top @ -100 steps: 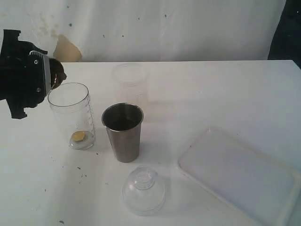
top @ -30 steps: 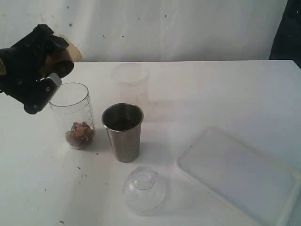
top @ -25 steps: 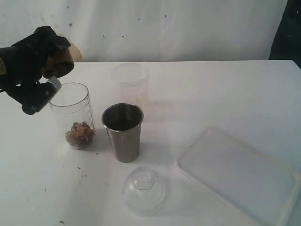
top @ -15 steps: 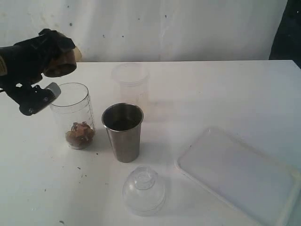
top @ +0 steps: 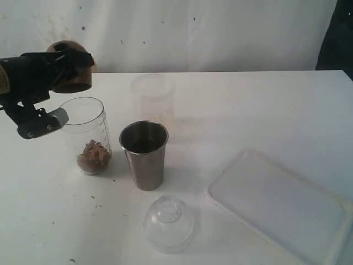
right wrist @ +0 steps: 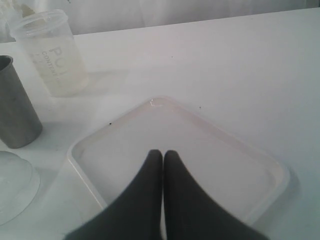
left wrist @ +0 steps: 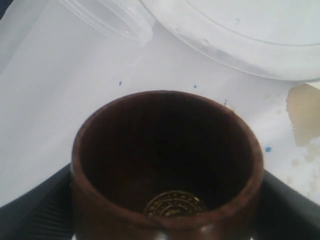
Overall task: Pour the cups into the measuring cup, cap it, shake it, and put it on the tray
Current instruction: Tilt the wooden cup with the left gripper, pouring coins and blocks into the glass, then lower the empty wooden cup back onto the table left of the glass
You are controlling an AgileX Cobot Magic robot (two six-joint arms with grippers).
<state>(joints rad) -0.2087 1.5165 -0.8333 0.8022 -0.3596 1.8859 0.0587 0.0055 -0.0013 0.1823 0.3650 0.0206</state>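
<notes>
1. A white table [top: 248, 105] stands before a pale, stained wall.
2. The left gripper [left wrist: 165, 205] grasps the wooden cup [top: 76, 83], raised just above the measuring cup [top: 83, 130] rim.
3. Brown bits [top: 94, 155] lie in the measuring cup's bottom; the steel tumbler [top: 144, 160] stands beside it.
4. The right gripper [right wrist: 162, 156] hangs clenched and empty over the tray [top: 276, 204].
</notes>
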